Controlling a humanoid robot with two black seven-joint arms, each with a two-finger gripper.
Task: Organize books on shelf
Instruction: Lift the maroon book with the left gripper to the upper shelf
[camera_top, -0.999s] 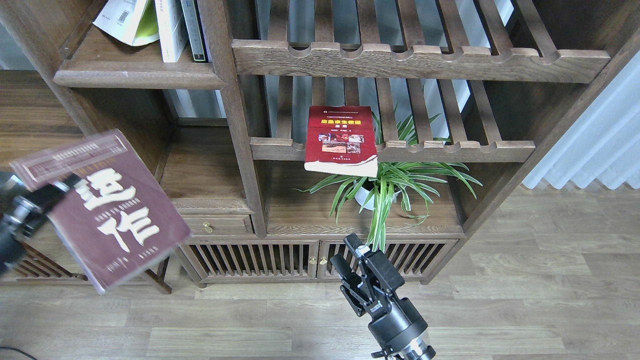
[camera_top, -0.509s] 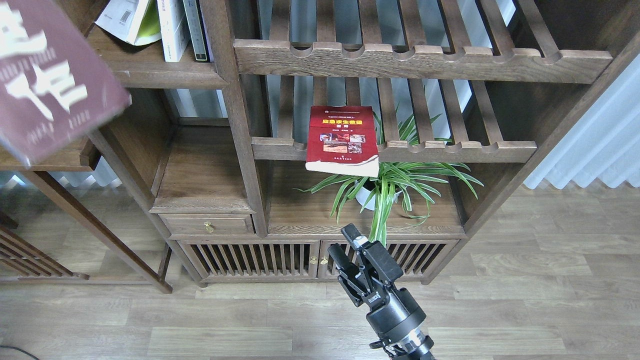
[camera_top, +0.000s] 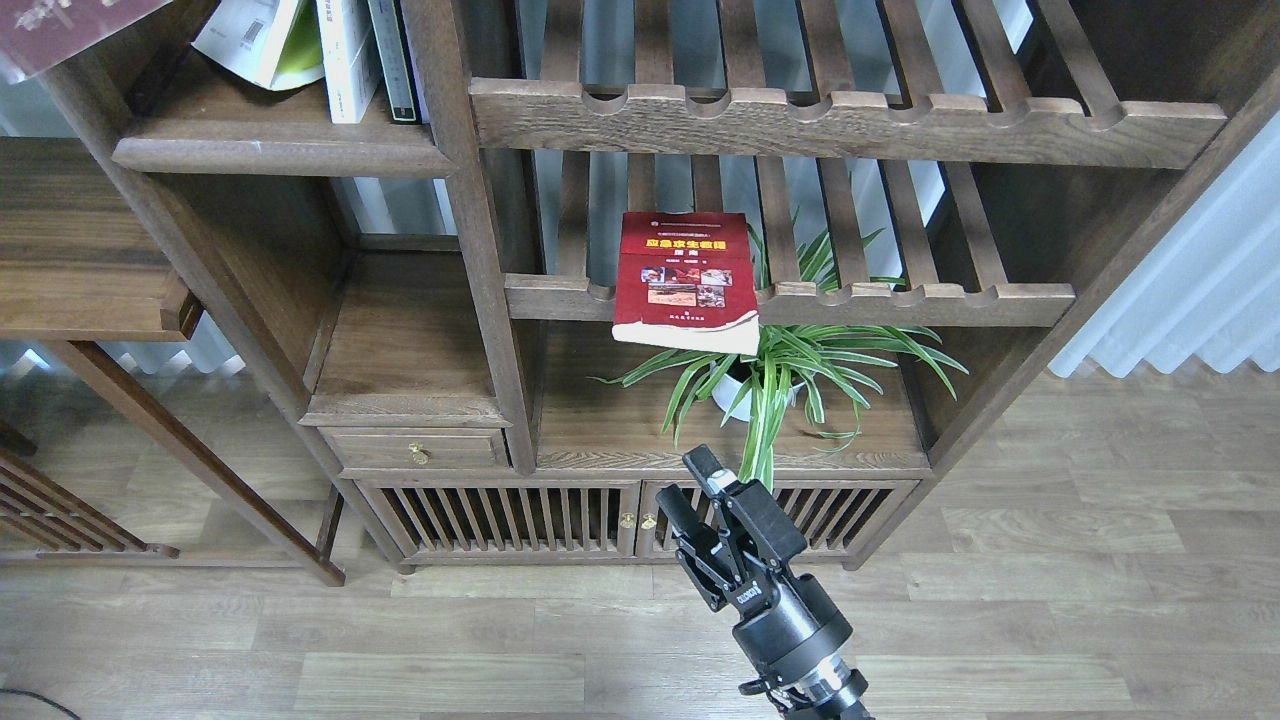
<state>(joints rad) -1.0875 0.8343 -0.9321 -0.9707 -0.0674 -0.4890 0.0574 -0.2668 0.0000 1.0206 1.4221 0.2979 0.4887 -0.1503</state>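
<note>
Only a corner of the dark maroon book (camera_top: 60, 25) shows at the top left edge, above the shelf (camera_top: 270, 152); what holds it is out of view. The yellow-green book (camera_top: 262, 42) leans on that dark-brown shelf next to upright books. The red book with the yellow title (camera_top: 685, 282) lies flat on a slatted rack, its front edge hanging over the notched rail. My right gripper (camera_top: 690, 485) is open and empty, low in front of the cabinet doors, below the red book. My left gripper is out of view.
A white book (camera_top: 345, 60) and a dark book (camera_top: 390, 60) stand upright on the shelf. A potted spider plant (camera_top: 780, 375) sits under the red book. Slatted racks (camera_top: 840, 120) fill the right side. A low wooden side table (camera_top: 80, 260) stands at the left.
The maroon book has gone up and left, from low at the left to almost out of the top left corner. The left arm has left the view. The right gripper rose slightly.
</note>
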